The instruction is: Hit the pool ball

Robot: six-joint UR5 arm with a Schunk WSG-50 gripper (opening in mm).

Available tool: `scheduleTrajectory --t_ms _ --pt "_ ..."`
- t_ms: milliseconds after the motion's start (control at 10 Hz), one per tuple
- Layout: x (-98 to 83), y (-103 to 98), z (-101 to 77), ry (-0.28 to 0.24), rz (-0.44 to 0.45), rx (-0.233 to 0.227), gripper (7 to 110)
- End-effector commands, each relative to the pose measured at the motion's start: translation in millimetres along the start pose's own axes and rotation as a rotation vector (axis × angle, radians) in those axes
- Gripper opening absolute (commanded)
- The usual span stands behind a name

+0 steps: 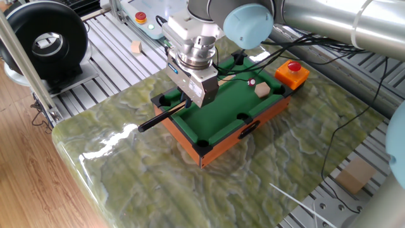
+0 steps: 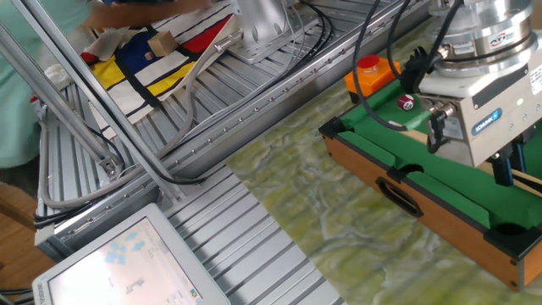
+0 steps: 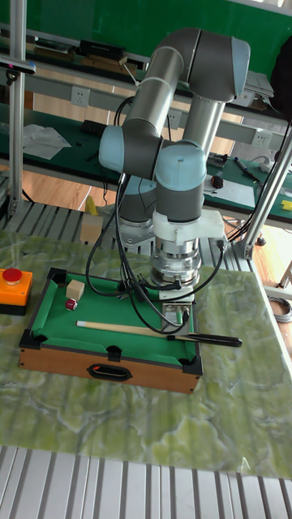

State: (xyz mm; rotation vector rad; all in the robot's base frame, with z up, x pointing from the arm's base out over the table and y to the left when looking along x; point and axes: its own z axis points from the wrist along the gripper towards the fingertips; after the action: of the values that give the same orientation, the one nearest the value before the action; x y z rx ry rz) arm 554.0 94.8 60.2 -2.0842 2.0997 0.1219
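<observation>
cue (image 3: 138,328) lying across pool table (image 3: 49,359), cube (image 3: 75,290) beside ball (image 3: 70,304)

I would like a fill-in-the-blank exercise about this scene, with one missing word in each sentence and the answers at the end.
1. The felt of the small pool table is ___.
2. The gripper holds a cue stick whose handle end is ___.
3. The orange box beside the table carries a ___ button.
4. The wooden cube lies on the felt near a ball that is red and ___.

Missing words: green; black; red; white
</observation>
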Motion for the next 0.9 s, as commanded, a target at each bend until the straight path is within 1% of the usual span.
scheduleTrajectory --t_ms 0,200,300,400,500,700,800 --pt "4.7 -3.2 -1.4 0.014 0.043 0.011 7" --pt "6.1 -2.8 -1.4 0.020 0.057 0.009 7" --pt "8.7 -2.9 -1.5 0.030 0.062 0.010 22" --pt "9.4 0.0 -1.6 0.034 0.068 -0.002 22" --pt "9.7 0.2 -1.7 0.035 0.065 -0.004 44" --pt "8.9 0.0 -2.2 0.032 0.059 -0.007 44" --pt "11.1 -0.4 -2.7 0.042 0.069 -0.005 44"
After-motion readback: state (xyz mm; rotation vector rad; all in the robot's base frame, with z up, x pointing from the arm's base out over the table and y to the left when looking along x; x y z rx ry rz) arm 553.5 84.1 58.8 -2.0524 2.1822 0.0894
